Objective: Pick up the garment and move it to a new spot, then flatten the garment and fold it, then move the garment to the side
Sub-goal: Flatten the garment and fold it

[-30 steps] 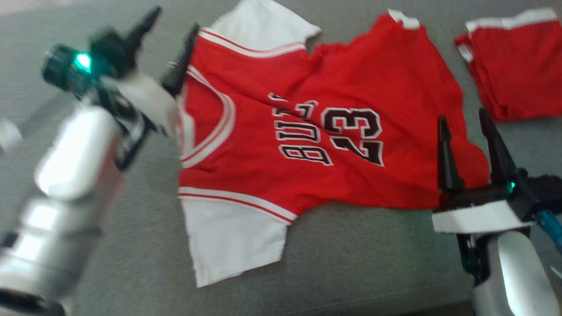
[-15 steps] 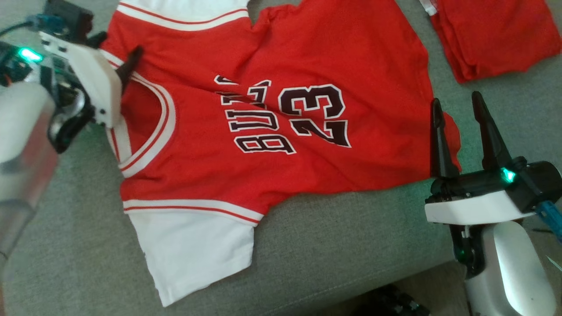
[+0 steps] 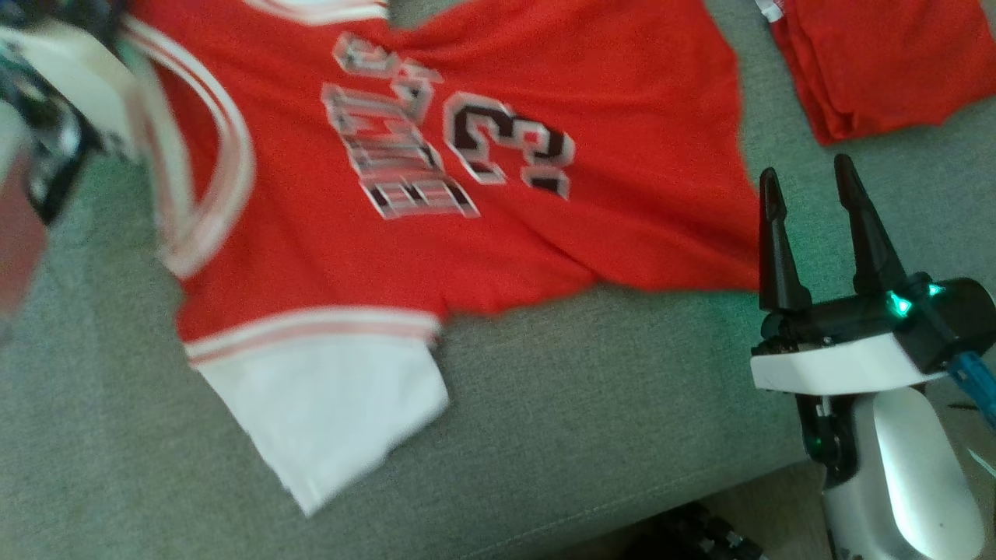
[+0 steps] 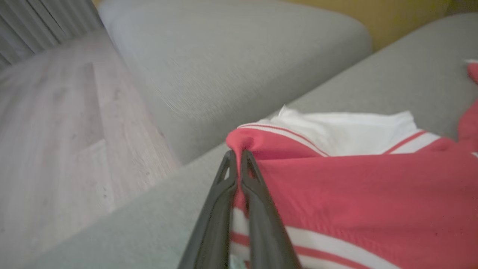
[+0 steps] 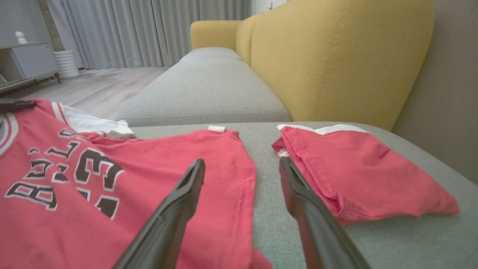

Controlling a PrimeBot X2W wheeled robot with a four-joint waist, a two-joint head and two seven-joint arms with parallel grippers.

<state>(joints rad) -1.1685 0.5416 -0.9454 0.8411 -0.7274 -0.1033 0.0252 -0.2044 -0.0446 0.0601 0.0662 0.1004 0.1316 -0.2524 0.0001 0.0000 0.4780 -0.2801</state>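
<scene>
Red folded cloth (image 3: 871, 70) lies apart from the jersey (image 3: 467, 233) on grey cushion (image 3: 583, 435).

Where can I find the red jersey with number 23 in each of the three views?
Head view: red jersey, upper centre.
Left wrist view: jersey lower right, shoulder pinched by left gripper.
Right wrist view: jersey lower left.
Shared landmark: grey sofa seat under it.

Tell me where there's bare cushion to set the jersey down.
Widest bare patch: the grey cushion along the near edge, between the white sleeve of the jersey and the right gripper. The next seat cushion beyond is bare too. Crowded: only a narrow strip separates jersey from the folded red garment.
</scene>
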